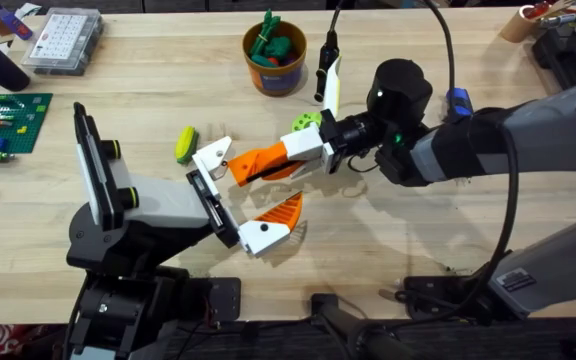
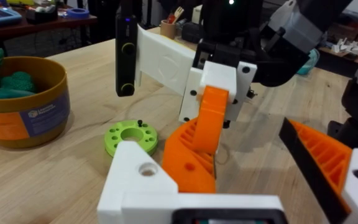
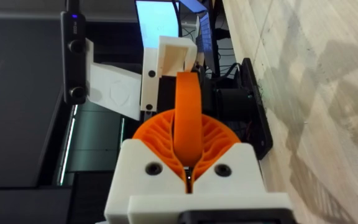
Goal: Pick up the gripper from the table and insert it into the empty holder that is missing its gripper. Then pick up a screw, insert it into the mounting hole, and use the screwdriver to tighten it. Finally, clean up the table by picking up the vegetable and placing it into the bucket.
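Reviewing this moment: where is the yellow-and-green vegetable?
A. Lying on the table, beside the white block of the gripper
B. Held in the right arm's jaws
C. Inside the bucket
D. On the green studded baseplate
A: in the overhead view the vegetable lies on the bare table just left of the gripper, while the bucket holds green and red items.
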Motion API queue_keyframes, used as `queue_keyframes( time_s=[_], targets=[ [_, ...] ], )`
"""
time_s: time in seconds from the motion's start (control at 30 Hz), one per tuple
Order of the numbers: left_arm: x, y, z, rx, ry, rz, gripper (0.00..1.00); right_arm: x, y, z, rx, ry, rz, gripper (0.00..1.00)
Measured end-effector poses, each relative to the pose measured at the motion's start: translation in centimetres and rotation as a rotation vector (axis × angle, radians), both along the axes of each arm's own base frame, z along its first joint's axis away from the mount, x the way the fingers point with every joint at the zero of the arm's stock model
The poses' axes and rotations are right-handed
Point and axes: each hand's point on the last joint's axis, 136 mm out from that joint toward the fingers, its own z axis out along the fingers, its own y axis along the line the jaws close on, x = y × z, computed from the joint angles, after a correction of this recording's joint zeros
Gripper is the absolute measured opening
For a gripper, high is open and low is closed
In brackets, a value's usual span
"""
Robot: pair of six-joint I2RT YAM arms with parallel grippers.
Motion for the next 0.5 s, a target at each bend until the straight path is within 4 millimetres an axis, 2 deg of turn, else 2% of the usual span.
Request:
queue_keyframes(
  time_s=[0.17,0.5],
  targets=[
    [0.1,0.1,-0.1,0.002,0.010,0.008,0.990,-0.1,-0.1,-0.2,-0.006,0.013,0.005,0.020],
    [-0.4,-0.3,-0.1,0.000,0.014,-0.029,0.990,0.1,-1.4,1.2,0.023,-0.004,0.067,0.020]
  ],
)
